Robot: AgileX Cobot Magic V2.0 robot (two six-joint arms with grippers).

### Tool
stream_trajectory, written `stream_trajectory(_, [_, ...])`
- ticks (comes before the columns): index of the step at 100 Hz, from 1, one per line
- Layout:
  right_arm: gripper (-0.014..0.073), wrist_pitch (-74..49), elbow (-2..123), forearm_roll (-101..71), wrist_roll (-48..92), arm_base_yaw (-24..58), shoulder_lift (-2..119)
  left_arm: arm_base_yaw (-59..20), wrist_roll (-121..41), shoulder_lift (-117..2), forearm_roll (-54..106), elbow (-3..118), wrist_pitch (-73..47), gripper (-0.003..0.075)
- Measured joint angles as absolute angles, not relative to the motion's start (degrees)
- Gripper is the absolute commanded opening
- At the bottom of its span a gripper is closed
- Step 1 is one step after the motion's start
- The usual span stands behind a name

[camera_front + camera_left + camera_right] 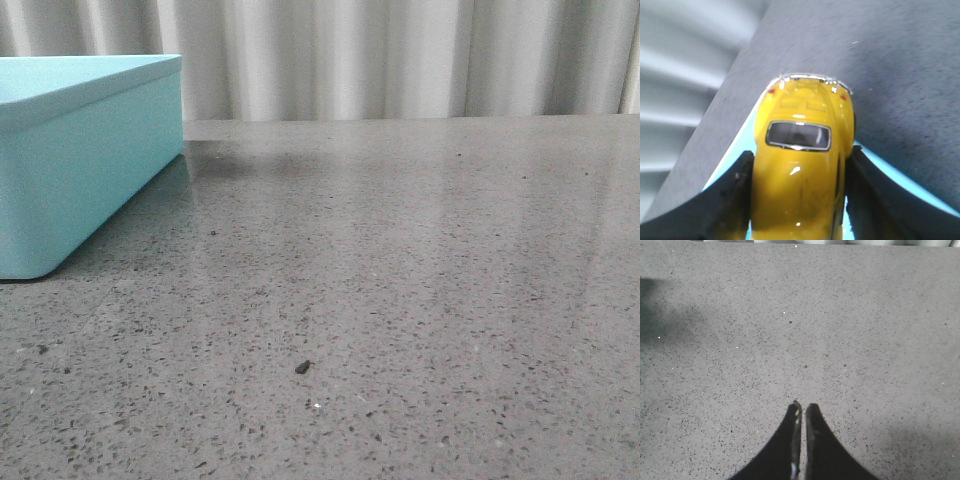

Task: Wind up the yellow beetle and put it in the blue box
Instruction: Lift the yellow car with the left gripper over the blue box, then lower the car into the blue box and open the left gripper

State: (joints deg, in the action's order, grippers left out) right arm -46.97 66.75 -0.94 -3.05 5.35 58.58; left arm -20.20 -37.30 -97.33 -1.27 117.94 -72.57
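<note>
While the yellow beetle (800, 165) is clamped by the left gripper (797, 200) over the blue box (890, 177) for release, the right gripper (801, 440) is kept closed, empty.

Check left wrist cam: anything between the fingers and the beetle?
Nothing. Left wrist view shows both fingers pressed directly against the yellow beetle; blue box rim shows beneath.
</note>
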Motion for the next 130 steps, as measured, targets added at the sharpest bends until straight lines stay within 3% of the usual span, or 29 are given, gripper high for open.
stream_trajectory(38, [-0.0061,-47.0,66.7,-0.9,-3.0,5.3,58.6,-2.4,-34.6,-94.8,10.1,103.7,-72.5,-0.0013])
stream_trajectory(68, [-0.0061,-47.0,66.7,-0.9,-3.0,5.3,58.6,-1.5,-34.5,-95.4,11.1,92.7,-72.4,-0.0013])
stream_trajectory(111, [-0.0061,-47.0,66.7,-0.9,-3.0,5.3,58.6,-1.5,-32.9,-102.8,11.1,91.2,-71.2,-0.0004])
stream_trajectory(120, [-0.0061,-47.0,66.7,-0.9,-3.0,5.3,58.6,-1.5,-32.8,-103.3,11.1,91.2,-71.2,0.0048])
stream_trajectory(130, [-0.0061,-47.0,66.7,-0.9,-3.0,5.3,58.6,-1.5,-32.7,-103.9,11.1,91.2,-71.1,0.0174])
